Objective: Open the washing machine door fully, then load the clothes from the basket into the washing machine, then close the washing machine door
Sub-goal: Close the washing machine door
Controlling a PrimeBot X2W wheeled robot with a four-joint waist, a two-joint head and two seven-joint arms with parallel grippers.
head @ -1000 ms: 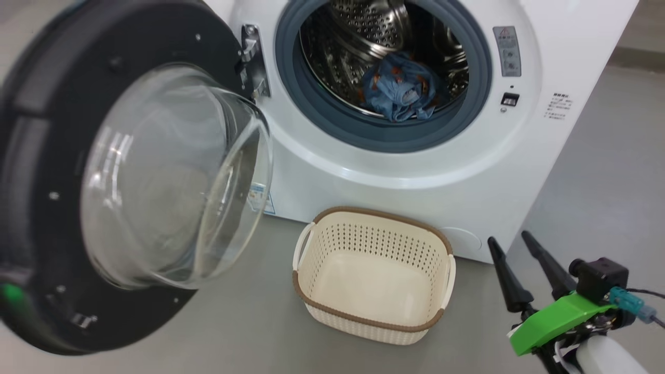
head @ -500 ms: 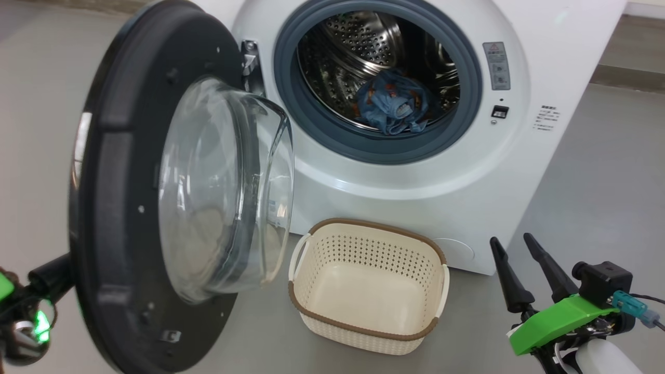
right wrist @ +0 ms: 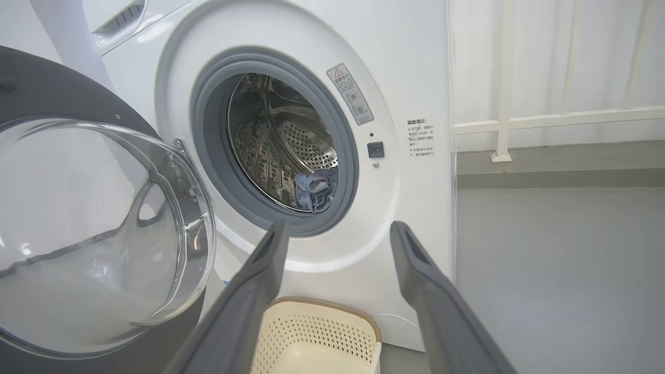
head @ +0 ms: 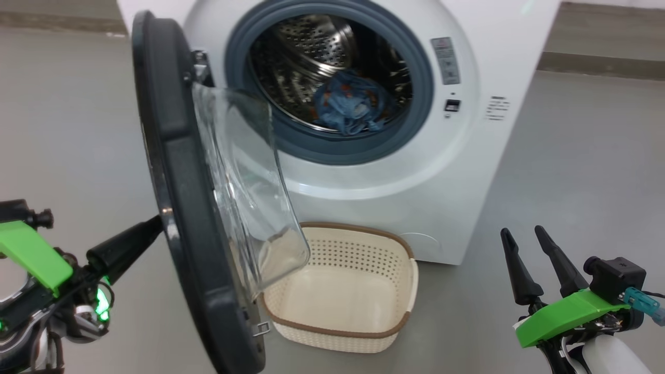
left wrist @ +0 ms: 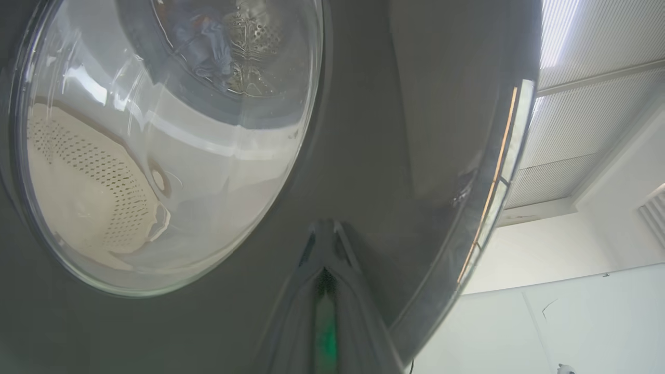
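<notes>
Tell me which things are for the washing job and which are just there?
For the job: door, washer, clothes, basket, left hand.
Just there: rail, ceiling.

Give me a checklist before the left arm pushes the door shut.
1. Basket empty: ok.
2. Clothes inside the drum: ok.
3. Clothes clear of the grey ring: cannot tell, they lie close to its lower edge.
4. Left gripper shut, tips against the outer face of the door: ok.
5. Right gripper open and off to the side of the door's swing: ok.
6. Door latched: not ok, it stands about half open.
</notes>
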